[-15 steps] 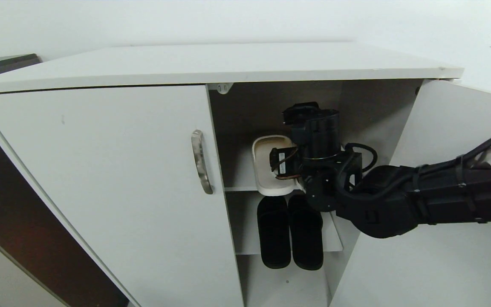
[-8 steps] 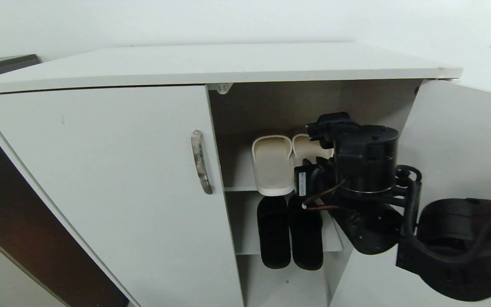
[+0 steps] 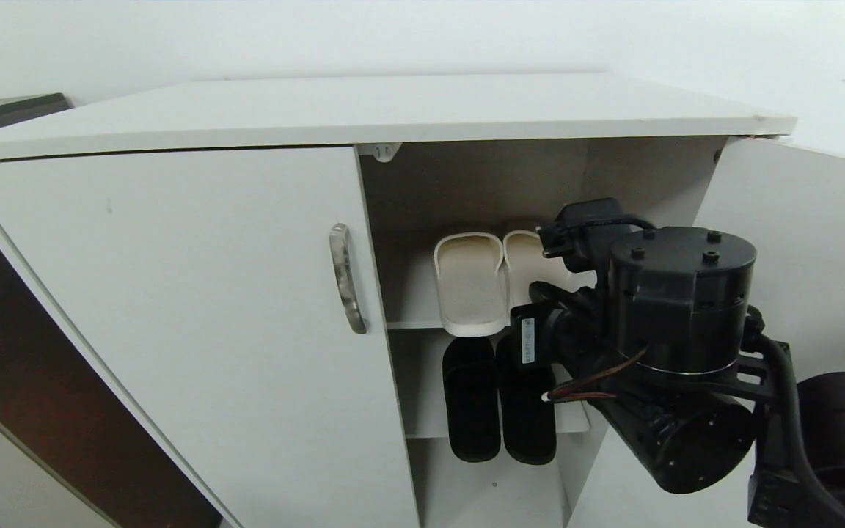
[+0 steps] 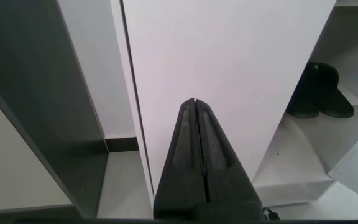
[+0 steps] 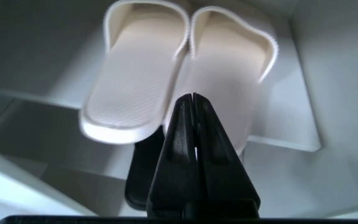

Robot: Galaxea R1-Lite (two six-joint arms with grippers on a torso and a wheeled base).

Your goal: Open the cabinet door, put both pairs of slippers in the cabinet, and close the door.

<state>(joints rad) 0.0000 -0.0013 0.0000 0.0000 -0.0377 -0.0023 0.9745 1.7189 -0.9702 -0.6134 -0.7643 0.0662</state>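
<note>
White cabinet, seen from the head view: its left-hand door is shut, with a metal handle at its edge, and the right-hand door stands swung wide. Cream slippers lie side by side on the upper shelf and black slippers on the shelf below, so I'd say only the closing is left. The right arm hangs before the opening. A small sticker on it carries print too fine to read, and I see no other writing.

Left wrist view: the left gripper has its fingers pressed together on nothing, facing the shut door.

Right wrist view: the right gripper is likewise closed and empty, just short of the cream slippers.

Next, that arm must clear the opening, then push the open door home.
</note>
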